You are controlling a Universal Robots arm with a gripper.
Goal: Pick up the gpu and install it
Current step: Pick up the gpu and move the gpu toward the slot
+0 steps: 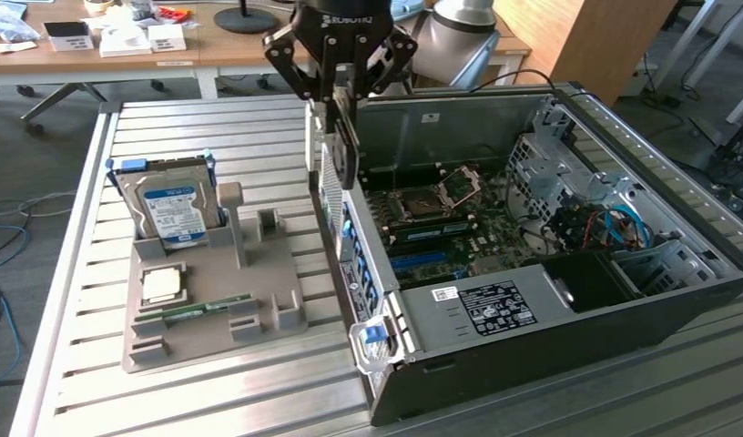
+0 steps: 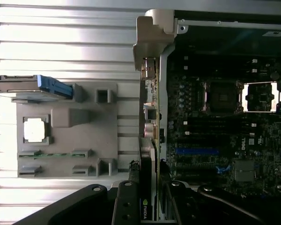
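The gpu [image 1: 334, 150] hangs edge-down in my gripper [image 1: 340, 96], which is shut on its upper edge. Its silver bracket faces the exterior view's left. It hovers just above the rear panel of the open computer case [image 1: 663, 155], over the motherboard [image 1: 469, 228] side. In the wrist view the gpu [image 2: 150, 140] shows edge-on, an NVIDIA label near my gripper [image 2: 149, 199], whose black fingers [image 2: 126, 204] clamp both faces. A blue slot [image 2: 196, 151] lies on the motherboard [image 2: 215, 93] beside the card's line.
A grey fixture tray [image 1: 214, 300] sits to the exterior view's left of the case, holding an upright hard drive [image 1: 171, 205], a CPU [image 1: 163, 285] and a RAM stick [image 1: 196, 309]. The slatted metal table [image 1: 201, 127] carries everything. A wooden desk [image 1: 128, 55] stands behind.
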